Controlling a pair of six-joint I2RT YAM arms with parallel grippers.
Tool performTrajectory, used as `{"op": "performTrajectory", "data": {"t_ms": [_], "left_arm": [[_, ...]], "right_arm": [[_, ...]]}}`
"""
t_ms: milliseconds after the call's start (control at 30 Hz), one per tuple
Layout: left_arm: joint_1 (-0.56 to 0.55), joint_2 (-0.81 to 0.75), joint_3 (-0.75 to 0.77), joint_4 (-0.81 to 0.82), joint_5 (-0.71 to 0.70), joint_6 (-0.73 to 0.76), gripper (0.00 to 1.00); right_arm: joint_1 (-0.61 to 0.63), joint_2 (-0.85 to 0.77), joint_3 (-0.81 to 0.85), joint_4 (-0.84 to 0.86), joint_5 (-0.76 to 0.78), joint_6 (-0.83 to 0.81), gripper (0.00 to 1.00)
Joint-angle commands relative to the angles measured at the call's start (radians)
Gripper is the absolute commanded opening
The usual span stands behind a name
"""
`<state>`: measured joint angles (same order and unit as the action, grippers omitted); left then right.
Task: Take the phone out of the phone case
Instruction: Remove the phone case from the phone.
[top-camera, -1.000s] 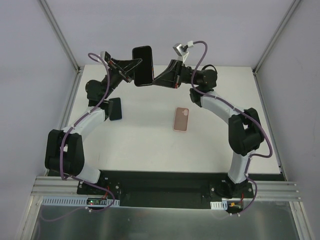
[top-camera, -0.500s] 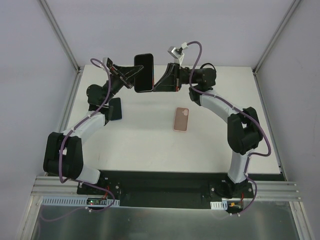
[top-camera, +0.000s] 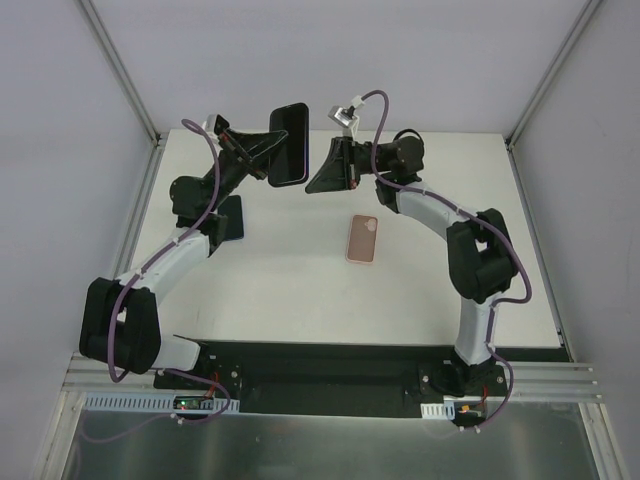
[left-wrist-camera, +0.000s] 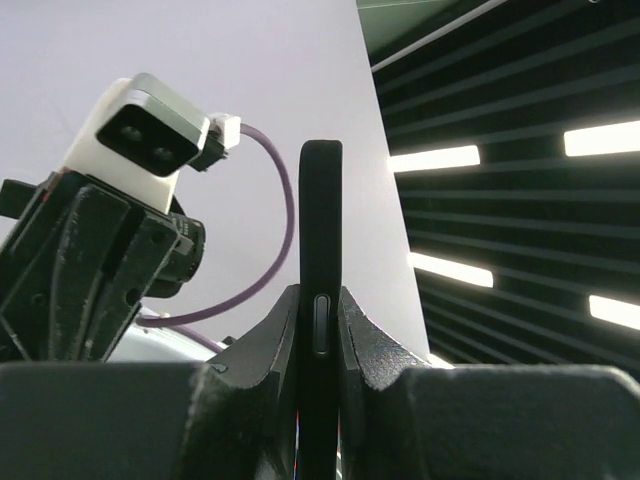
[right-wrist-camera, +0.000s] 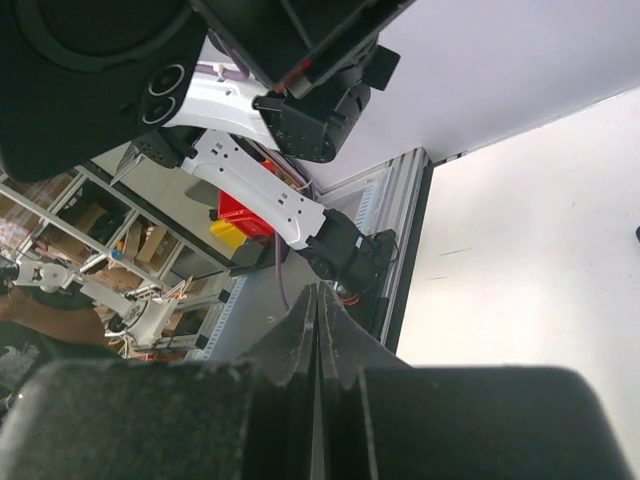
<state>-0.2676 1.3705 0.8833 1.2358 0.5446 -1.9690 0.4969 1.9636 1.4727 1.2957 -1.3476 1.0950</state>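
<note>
The black phone (top-camera: 291, 143) is held up in the air above the far side of the table, with my left gripper (top-camera: 279, 157) shut on its edge. In the left wrist view the phone (left-wrist-camera: 321, 230) stands edge-on between the two fingers (left-wrist-camera: 262, 340). The salmon-pink phone case (top-camera: 362, 239) lies flat and alone on the white table. My right gripper (top-camera: 313, 184) is shut on nothing, just right of the phone and apart from it. In the right wrist view its fingers (right-wrist-camera: 300, 335) are pressed together, and the phone's back (right-wrist-camera: 90, 80) with its camera lenses fills the top left.
A dark rectangular object (top-camera: 228, 218) lies on the table beside the left arm. Metal frame posts (top-camera: 125, 75) and grey walls enclose the white table (top-camera: 300, 290). The right wrist's camera (left-wrist-camera: 140, 125) shows close beside the phone in the left wrist view.
My right gripper has let go of the phone, closed and moved down. The left gripper keeps the phone and has tilted it.
</note>
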Motion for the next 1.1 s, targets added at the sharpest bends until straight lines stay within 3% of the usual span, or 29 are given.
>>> {"op": "performTrajectory", "data": {"t_ms": [0, 133, 167, 233, 267, 333, 367, 433, 533, 667, 867, 1000, 1067], "left_arm": [[0.001, -0.044, 0.008, 0.404, -0.017, -0.329, 0.0], [0.002, -0.037, 0.002, 0.398, 0.0, -0.318, 0.0], [0.002, -0.03, 0.0, 0.398, 0.0, -0.314, 0.0], [0.002, -0.024, 0.0, 0.399, 0.008, -0.312, 0.0], [0.002, -0.018, -0.001, 0.398, 0.009, -0.309, 0.0], [0.002, -0.013, -0.001, 0.398, 0.015, -0.306, 0.0], [0.002, -0.007, 0.0, 0.395, 0.024, -0.3, 0.0], [0.002, -0.004, 0.0, 0.389, 0.034, -0.292, 0.0], [0.002, 0.01, -0.004, 0.386, 0.051, -0.283, 0.0], [0.002, 0.021, -0.014, 0.384, 0.058, -0.272, 0.0], [0.002, 0.036, -0.007, 0.375, 0.069, -0.258, 0.0], [0.002, 0.041, -0.004, 0.376, 0.074, -0.257, 0.0], [0.002, 0.041, 0.0, 0.376, 0.074, -0.257, 0.0]], "right_arm": [[-0.024, -0.043, -0.032, 0.231, 0.036, -0.033, 0.02], [-0.076, -0.136, -0.22, 0.145, 0.12, -0.165, 0.16], [-0.08, -0.196, -0.251, -0.004, 0.134, -0.232, 0.17], [-0.08, -0.309, -0.311, -0.236, 0.194, -0.542, 0.21], [-0.077, -0.346, -0.337, -0.505, 0.22, -0.646, 0.22], [-0.069, -0.423, -0.338, -0.739, 0.307, -0.893, 0.27], [-0.063, -0.439, -0.325, -0.888, 0.324, -0.935, 0.28], [-0.061, -0.471, -0.325, -0.972, 0.369, -0.951, 0.32], [-0.055, -0.532, -0.341, -1.07, 0.459, -0.977, 0.45], [-0.043, -0.62, -0.396, -1.07, 0.554, -0.91, 0.45], [0.011, -0.707, -0.367, -1.02, 0.562, -0.81, 0.45], [0.071, -0.727, -0.307, -1.024, 0.594, -0.825, 0.6], [0.078, -0.695, -0.255, -1.029, 0.584, -0.822, 0.61]]}}
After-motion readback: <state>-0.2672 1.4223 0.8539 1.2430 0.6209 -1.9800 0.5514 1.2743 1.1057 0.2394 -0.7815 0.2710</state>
